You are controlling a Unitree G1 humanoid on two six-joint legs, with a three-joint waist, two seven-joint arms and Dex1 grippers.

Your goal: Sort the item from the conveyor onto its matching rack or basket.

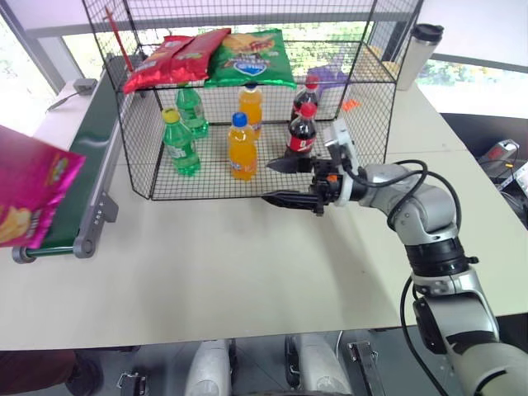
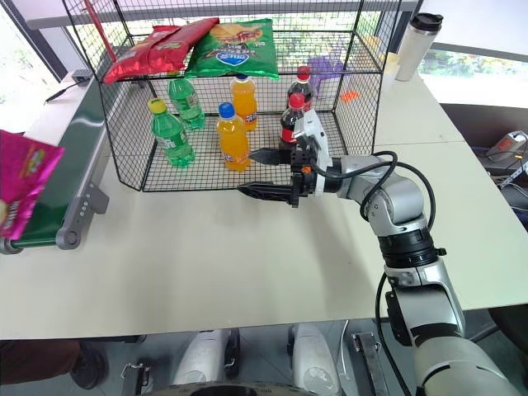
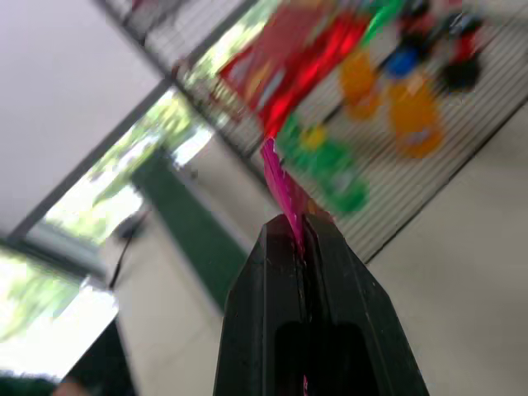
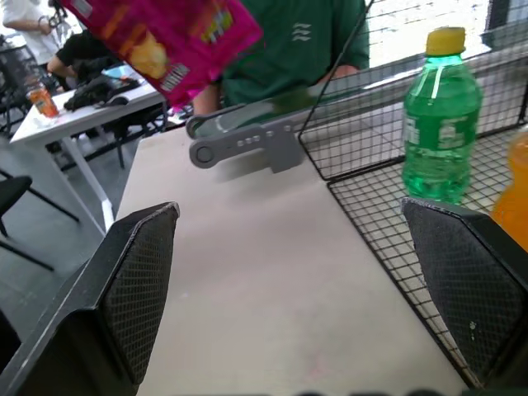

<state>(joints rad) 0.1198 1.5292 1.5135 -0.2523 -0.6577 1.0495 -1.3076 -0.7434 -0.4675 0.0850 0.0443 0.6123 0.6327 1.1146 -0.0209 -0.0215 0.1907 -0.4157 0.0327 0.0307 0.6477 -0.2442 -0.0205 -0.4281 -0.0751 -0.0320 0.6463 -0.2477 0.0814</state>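
My left end effector [image 3: 304, 247] is clamped tight on the top edge of the pink chip bag [image 1: 29, 194] — the bag hangs in the air at 9 o'clock, above the near end of the conveyor [image 1: 82, 157], not touching the belt. My right end effector [image 1: 289, 181] has its fingers spread wide, gripping nothing, at the front edge of the black wire rack [image 1: 140, 177]. On the rack's upper shelf at 12 o'clock lie 2 red bags [image 1: 173, 58] and 1 green bag [image 1: 252, 58].

Soda bottles [image 1: 242, 146] on mesh floor; thermos [image 1: 417, 54], probably steel.
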